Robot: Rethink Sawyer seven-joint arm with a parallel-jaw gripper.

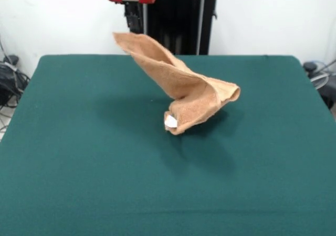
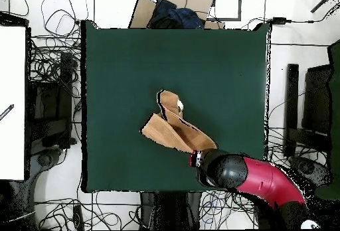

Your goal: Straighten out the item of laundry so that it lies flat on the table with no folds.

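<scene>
The orange-tan towel point(image 1: 184, 86) is lifted by one corner and hangs twisted and folded above the green table point(image 1: 79, 141). Its lower end, with the white label point(image 1: 171, 121), hangs above the cloth near the table's middle. My gripper point(image 1: 134, 31) is at the far side, shut on the towel's raised upper corner. In the overhead view the towel point(image 2: 174, 130) stretches from the table's middle toward the arm's black and red head point(image 2: 222, 167), which hides the gripper.
The table point(image 2: 133, 62) is much bigger than the towel, with bare cloth all round it. Cables and boxes point(image 2: 174, 9) lie on the floor beyond the table's edges. The black pedestal point(image 1: 178, 21) stands behind the far edge.
</scene>
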